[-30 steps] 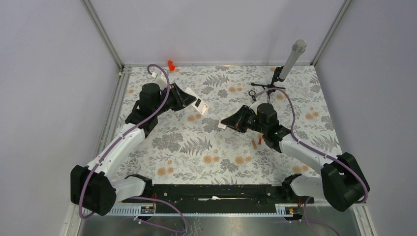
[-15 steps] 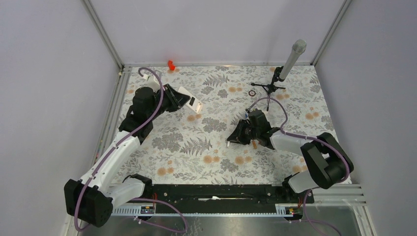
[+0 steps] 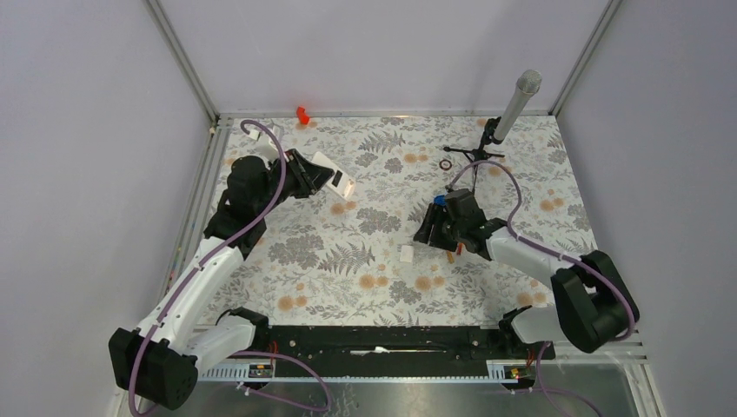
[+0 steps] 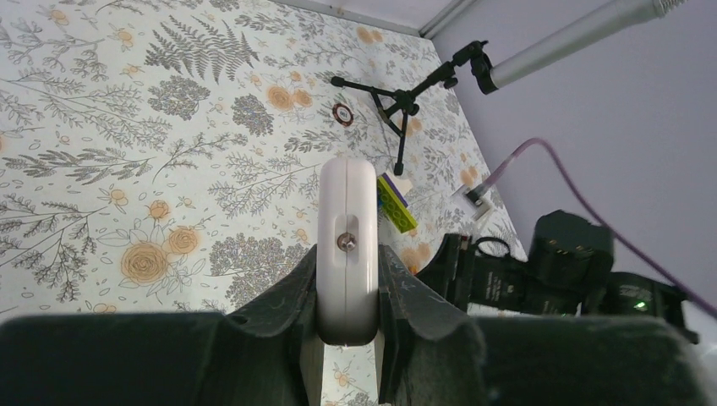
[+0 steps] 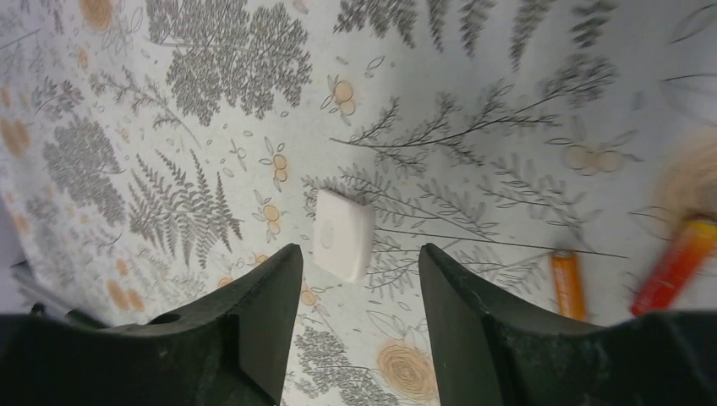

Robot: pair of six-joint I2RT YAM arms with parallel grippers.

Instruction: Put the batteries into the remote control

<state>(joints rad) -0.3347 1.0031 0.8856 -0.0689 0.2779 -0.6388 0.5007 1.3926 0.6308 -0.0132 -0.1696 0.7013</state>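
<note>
My left gripper (image 3: pixel 323 177) is shut on the white remote control (image 3: pixel 339 182) and holds it above the table at the back left. In the left wrist view the remote control (image 4: pixel 347 228) stands edge-on between the fingers of the left gripper (image 4: pixel 347 258). My right gripper (image 3: pixel 428 231) is open and empty, low over the table right of centre. In the right wrist view the right gripper (image 5: pixel 359 292) has its jaws spread, with a small white cover piece (image 5: pixel 342 235) lying just ahead. Two orange batteries (image 5: pixel 568 283) (image 5: pixel 683 262) lie to its right; both batteries show from above.
The white cover piece (image 3: pixel 406 254) lies on the floral table (image 3: pixel 348 278). A microphone on a tripod (image 3: pixel 513 109) stands at the back right, with a small ring (image 3: pixel 446 163) near it. A red object (image 3: pixel 302 114) sits at the back edge. A yellow-green block (image 4: pixel 396 203) lies beyond the remote.
My right gripper has let go of the white cover piece onto the table and drawn back to the right. My left arm has shifted slightly back and left with the remote.
</note>
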